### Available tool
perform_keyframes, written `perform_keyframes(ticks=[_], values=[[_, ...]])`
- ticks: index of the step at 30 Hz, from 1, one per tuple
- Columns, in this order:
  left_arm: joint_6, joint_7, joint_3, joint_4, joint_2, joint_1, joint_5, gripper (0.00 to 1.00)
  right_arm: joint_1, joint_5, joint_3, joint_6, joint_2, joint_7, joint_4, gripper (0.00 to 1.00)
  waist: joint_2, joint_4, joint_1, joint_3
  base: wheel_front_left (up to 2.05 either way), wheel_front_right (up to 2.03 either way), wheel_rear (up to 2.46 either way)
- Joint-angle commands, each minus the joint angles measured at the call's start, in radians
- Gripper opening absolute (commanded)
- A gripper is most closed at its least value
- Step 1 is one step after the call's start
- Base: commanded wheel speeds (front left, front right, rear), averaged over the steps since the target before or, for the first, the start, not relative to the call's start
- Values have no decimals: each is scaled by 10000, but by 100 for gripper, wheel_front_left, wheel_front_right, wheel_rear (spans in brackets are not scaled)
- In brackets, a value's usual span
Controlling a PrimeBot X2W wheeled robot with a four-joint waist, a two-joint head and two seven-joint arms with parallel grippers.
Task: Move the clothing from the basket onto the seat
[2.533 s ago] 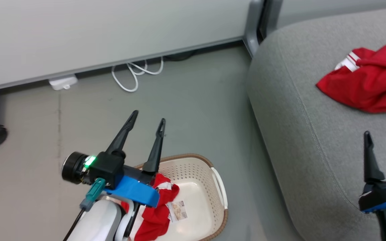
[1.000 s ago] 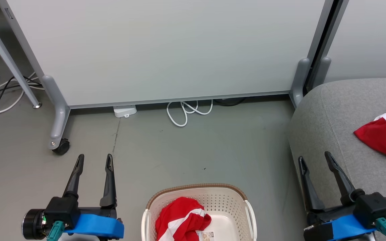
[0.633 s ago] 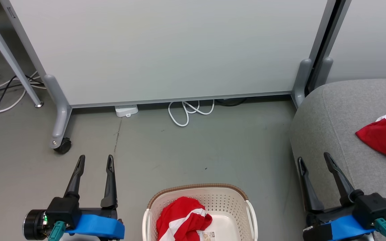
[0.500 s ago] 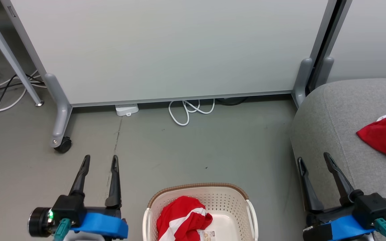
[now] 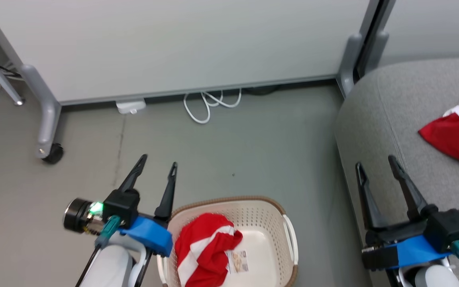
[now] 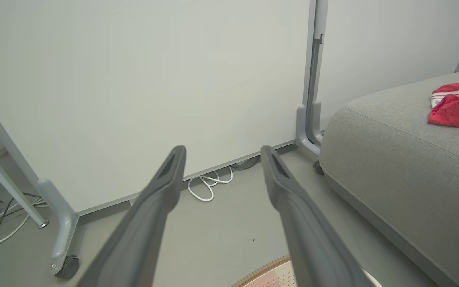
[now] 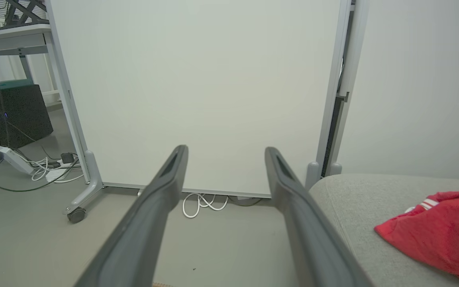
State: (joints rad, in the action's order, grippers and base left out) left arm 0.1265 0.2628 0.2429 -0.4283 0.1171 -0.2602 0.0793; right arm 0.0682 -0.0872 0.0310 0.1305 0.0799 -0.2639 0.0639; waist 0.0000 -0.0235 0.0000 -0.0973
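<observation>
A crumpled red garment with white stripes lies in the cream basket on the floor, at the bottom centre of the head view. Another red garment with white trim rests on the grey seat at the right. My left gripper hangs open and empty by the basket's left rim. The right gripper is open and empty over the seat's front-left edge.
A pale partition panel on grey wheeled legs stands behind the floor. A white cable coil and a small white box lie at its foot. More cables and a black box sit at the far left.
The head camera has tipped down, so the whole picture shifted up. My left gripper has moved right and forward, toward the basket's left rim. The right gripper has also moved, and is higher.
</observation>
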Motion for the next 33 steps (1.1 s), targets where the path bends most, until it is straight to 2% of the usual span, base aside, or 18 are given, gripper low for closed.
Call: perform_keyframes(ticks=[1,8,15,25,33], values=[[38,28,287,-242,121,-434,85,100,267,60,30,5,92,-10,-89,100,0,292,0,-530,0,0,0],[42,30,1792,-1619,531,-1865,437,100,1218,70,112,5,264,-10,-322,100,0,841,0,-1864,0,0,0],[42,28,3247,-3211,706,-3089,717,100,1922,77,157,5,315,-10,-495,100,0,1227,0,-2980,0,0,0],[42,28,5275,-5516,573,-4648,1198,100,2726,89,219,5,342,-10,-803,100,0,1573,0,-4582,0,0,0],[42,-608,6625,-7496,420,-5672,1264,100,3295,172,327,5,334,-10,-1077,100,0,1800,0,-5800,0,0,0]])
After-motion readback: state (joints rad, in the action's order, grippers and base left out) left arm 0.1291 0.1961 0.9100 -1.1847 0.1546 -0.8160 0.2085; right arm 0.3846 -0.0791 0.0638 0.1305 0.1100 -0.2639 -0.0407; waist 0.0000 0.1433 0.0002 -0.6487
